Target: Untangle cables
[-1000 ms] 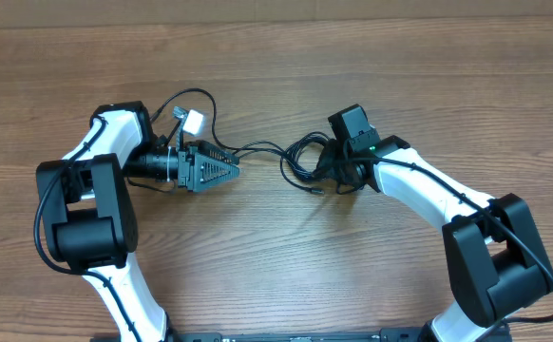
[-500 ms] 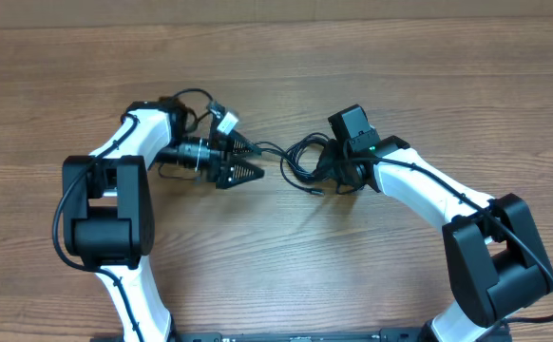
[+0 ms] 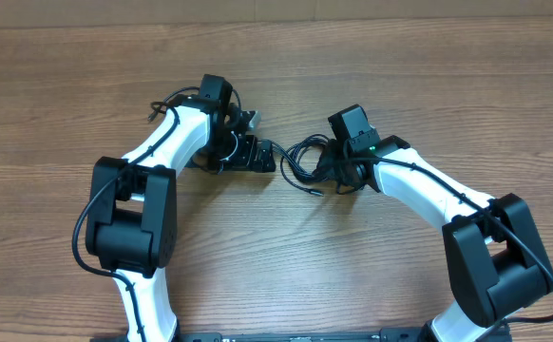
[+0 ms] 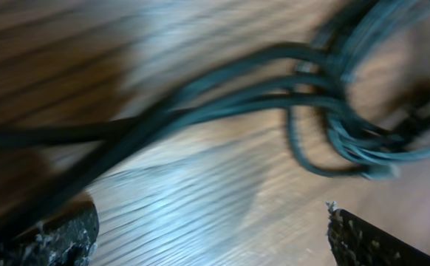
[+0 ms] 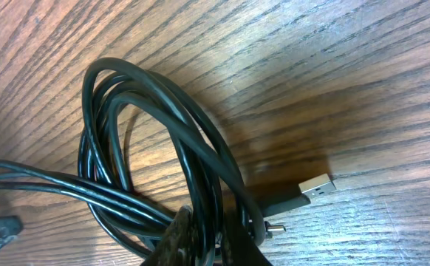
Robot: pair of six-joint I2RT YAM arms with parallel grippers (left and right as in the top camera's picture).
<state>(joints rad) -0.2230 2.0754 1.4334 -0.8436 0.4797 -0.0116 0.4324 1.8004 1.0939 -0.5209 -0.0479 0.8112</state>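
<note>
The cables (image 3: 302, 159) are thin black cords bunched in loose loops at the table's middle. In the right wrist view the loops (image 5: 156, 125) show a silver-tipped USB plug (image 5: 315, 186) and a small plug (image 5: 274, 227). My right gripper (image 3: 339, 173) is shut on several strands of the bundle (image 5: 207, 244). My left gripper (image 3: 262, 155) is open just left of the bundle, at the strands that trail out to the left. In the blurred left wrist view the strands (image 4: 222, 96) run across above my open fingertips (image 4: 211, 236), with nothing between them.
The wooden table (image 3: 276, 275) carries only the cables. The trailing end of the bundle's cable loops behind the left wrist, with a white connector (image 3: 250, 120) beside it. The table's far edge (image 3: 276, 21) runs along the top.
My left arm has brought its gripper down and a little to the right, close to the bundle's left edge. The right arm and the bundle have not moved.
</note>
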